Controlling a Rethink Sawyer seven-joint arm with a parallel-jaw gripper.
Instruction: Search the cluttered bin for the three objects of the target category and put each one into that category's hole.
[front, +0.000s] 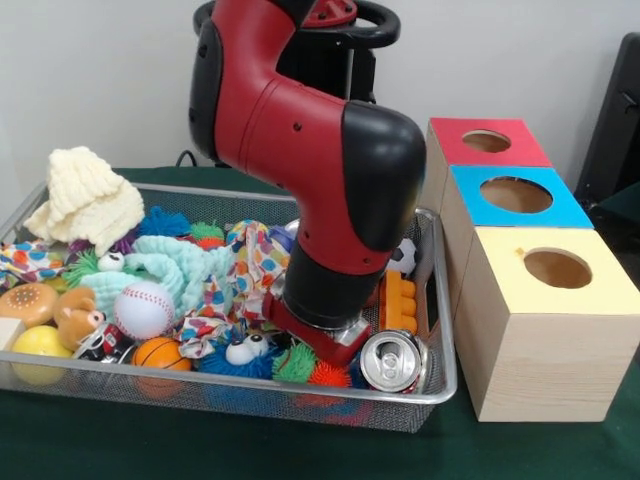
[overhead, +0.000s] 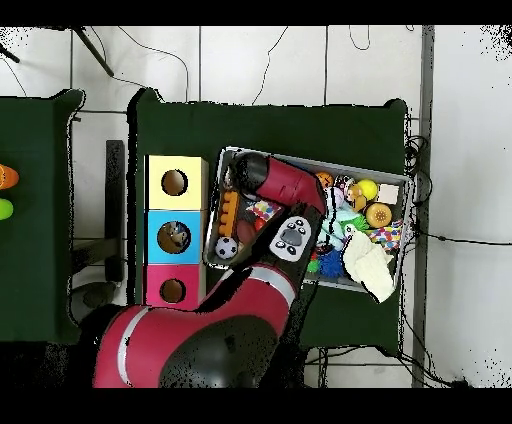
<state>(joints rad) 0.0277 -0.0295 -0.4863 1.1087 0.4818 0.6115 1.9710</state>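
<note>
Reaching down into the wire bin (front: 440, 385) near its box-side end, arm (front: 330, 180) lowered beside the soda can (front: 393, 360) and the orange block (front: 398, 300); gripper hidden beneath the wrist, grip state impossible to tell. Target category unstated, hence its three objects not identifiable. Red box (front: 487, 142), blue box (front: 515, 195) and yellow box (front: 555, 268) alongside; something faintly visible in the blue hole from overhead. Bin crowded: baseball (front: 145, 308), small basketball (front: 160, 352), knitted hat (front: 85, 195). Judged early to midway; sorting largely remaining.

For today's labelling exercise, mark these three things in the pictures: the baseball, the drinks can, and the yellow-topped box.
baseball (front: 145, 308): front view, on its white face between the red seams.
drinks can (front: 392, 361): front view, on its silver top end.
yellow-topped box (front: 600, 285): front view, on the bare yellow top right of its hole.
</note>
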